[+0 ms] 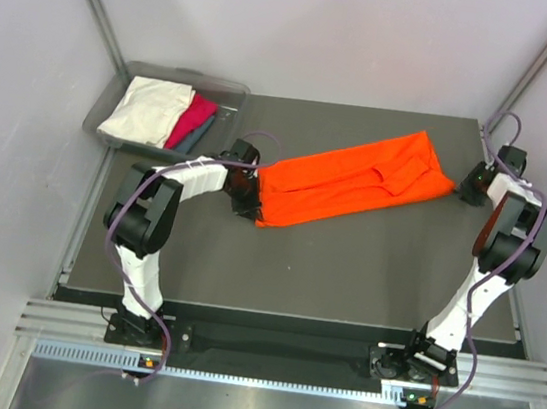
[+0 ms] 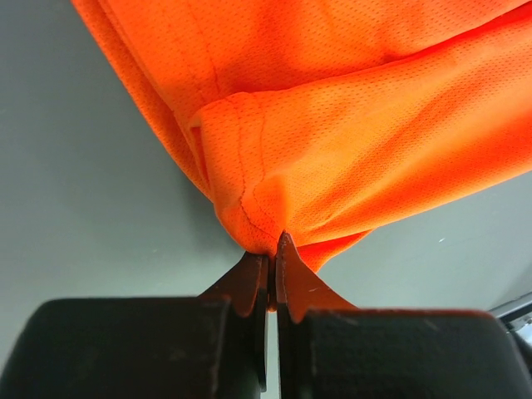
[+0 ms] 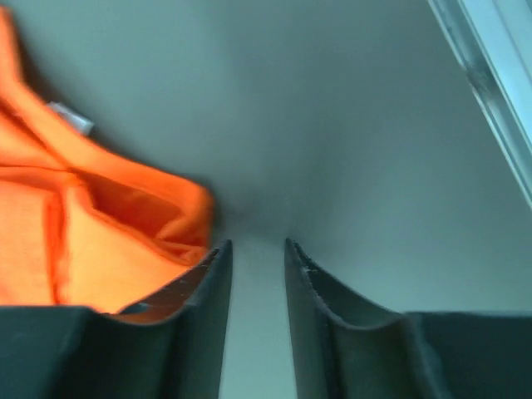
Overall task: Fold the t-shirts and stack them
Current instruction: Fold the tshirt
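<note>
orange t-shirt (image 1: 357,180) lies on the table (image 1: 345,274) as a long narrow band, already folded lengthwise, running on a slant from its near-left end up to its far-right end. the left gripper (image 2: 273,249) is clamped tight on the near-left corner of the orange t-shirt, with a small peak of cloth pinched between its tips. at the far-right end of the orange t-shirt, the right gripper (image 3: 258,243) sits low over the table. its jaws stand only a little apart with bare table between them, and the cloth bunches just outside one finger, so it holds nothing. a white label (image 3: 71,118) shows in the folds at that end.

well beyond the near-left end of the orange t-shirt, off the table's far corner, a bin (image 1: 236,91) holds a cream shirt (image 1: 145,109), a pink shirt (image 1: 196,117) and a grey-blue shirt (image 1: 199,140).

the step in hand looks like the end of the lengthwise fold: each end gets let go once the band is laid down. one end is secured and the other is not. the next move likely calls for the left gripper to open and let go of its corner too. if it closes where it is, it would probably miss the cloth altogether.
</note>
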`<state>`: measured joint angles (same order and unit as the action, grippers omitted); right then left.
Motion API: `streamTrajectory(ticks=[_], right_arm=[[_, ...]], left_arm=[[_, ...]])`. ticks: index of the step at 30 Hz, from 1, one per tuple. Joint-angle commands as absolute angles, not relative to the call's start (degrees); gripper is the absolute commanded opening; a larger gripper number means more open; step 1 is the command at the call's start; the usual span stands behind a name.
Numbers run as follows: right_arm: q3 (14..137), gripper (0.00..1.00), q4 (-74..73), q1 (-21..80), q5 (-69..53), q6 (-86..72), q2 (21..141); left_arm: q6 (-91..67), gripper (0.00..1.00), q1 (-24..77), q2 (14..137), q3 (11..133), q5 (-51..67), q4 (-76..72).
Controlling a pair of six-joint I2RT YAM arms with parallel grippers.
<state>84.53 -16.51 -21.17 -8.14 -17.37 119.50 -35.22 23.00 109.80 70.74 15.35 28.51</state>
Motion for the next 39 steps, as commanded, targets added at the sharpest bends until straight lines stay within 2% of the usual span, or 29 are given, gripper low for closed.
streamTrajectory(ticks=[1,2,3,6,8,11,16,18,26,27,28,32,34,36,39], right_arm=[[85.61,0.34,-20.73,-22.06,-6.24,-16.52,114.2],[84.65,0.38,-21.79,-21.89,-5.89,-17.39,112.17],[82.55,0.46,-22.14,-21.62,-5.63,-19.06,110.23],[81.04,0.55,-22.94,-20.31,-7.21,-19.68,103.72],[81.04,0.57,-22.77,-19.87,-10.45,-19.86,101.26],[80.33,0.53,-19.87,-18.29,-13.7,-21.27,101.94],[80.25,0.39,-15.58,-17.49,-18.45,-26.45,109.41],[79.72,0.35,-14.59,-17.4,-18.54,-27.33,111.35],[81.03,0.34,-17.66,-18.28,-11.7,-22.07,118.12],[81.38,0.34,-18.62,-18.28,-10.12,-21.28,117.95],[81.65,0.35,-20.37,-18.19,-6.89,-20.49,117.08],[84.54,0.5,-25.92,-16.71,-2.29,-17.59,113.56],[85.78,0.64,-26.98,-15.13,-0.54,-16.7,110.23],[86.92,0.77,-27.86,-12.49,-0.26,-16.08,108.81],[87.36,0.81,-29.53,-9.5,-2.8,-16.79,106.97]], left_arm=[[-31.91,0.0,22.32,107.85,68.29,12.04,33.14],[-31.73,0.0,22.41,107.41,67.86,12.65,32.87],[-31.38,0.0,22.5,106.27,67.68,13.0,32.78],[-30.76,0.0,22.94,104.07,66.97,13.18,32.08],[-30.85,0.0,23.12,103.28,66.62,13.71,31.9],[-31.38,0.0,23.2,103.36,66.88,14.24,32.34],[-31.64,0.0,23.2,102.92,67.15,14.07,33.22],[-31.38,0.06,23.29,101.69,67.15,13.19,34.27],[-31.82,0.14,23.91,94.32,61.53,13.8,38.05],[-31.9,0.16,23.99,93.35,61.18,13.8,38.67],[-31.99,0.23,24.08,92.03,60.74,13.54,39.54],[-32.52,0.4,23.99,86.06,61.52,12.75,44.11],[-33.04,0.44,23.99,85.08,62.4,12.13,45.78],[-33.66,0.44,23.99,84.29,63.89,12.13,46.93],[-33.75,0.41,23.91,84.55,65.47,12.39,44.66]])
